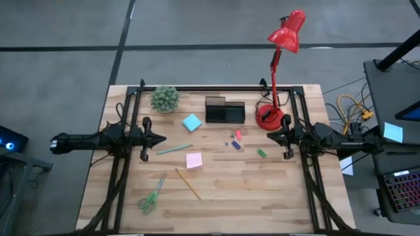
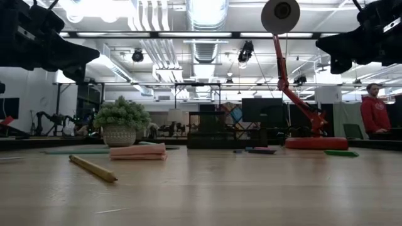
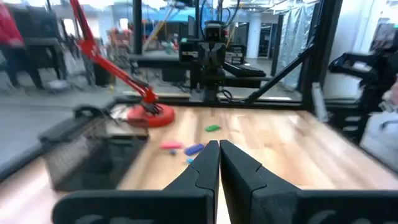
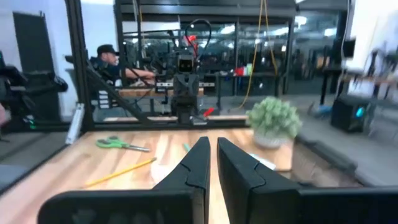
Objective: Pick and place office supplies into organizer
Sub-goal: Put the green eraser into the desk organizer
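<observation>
Left gripper (image 1: 159, 138) parked at the table's left edge, fingers (image 3: 205, 163) pressed nearly together, holding nothing. Right gripper (image 1: 272, 136) mirrored at the right edge, jaws all but closed, empty too. Nothing picked yet.

Closest to the left gripper: teal pen (image 1: 174, 149), just inboard, long axis running roughly across the table, slightly tilted. Likely first grab, with a wrist turn to cross the barrel. Blue note (image 1: 191, 122) and pink note (image 1: 194, 160) a little farther in. Pencil (image 1: 188, 183) diagonal, scissors (image 1: 152, 194) toward the near-left corner.

Right side nearer the small pieces: green (image 1: 261, 153), blue (image 1: 235, 145), pink (image 1: 238, 134).

Organizer (image 1: 224, 110) at the back centre, apparently empty, between plant (image 1: 165, 99) and red lamp (image 1: 276, 67).

Bare wood table (image 1: 262, 196), open workshop behind, person (image 2: 375, 109) standing far off.
</observation>
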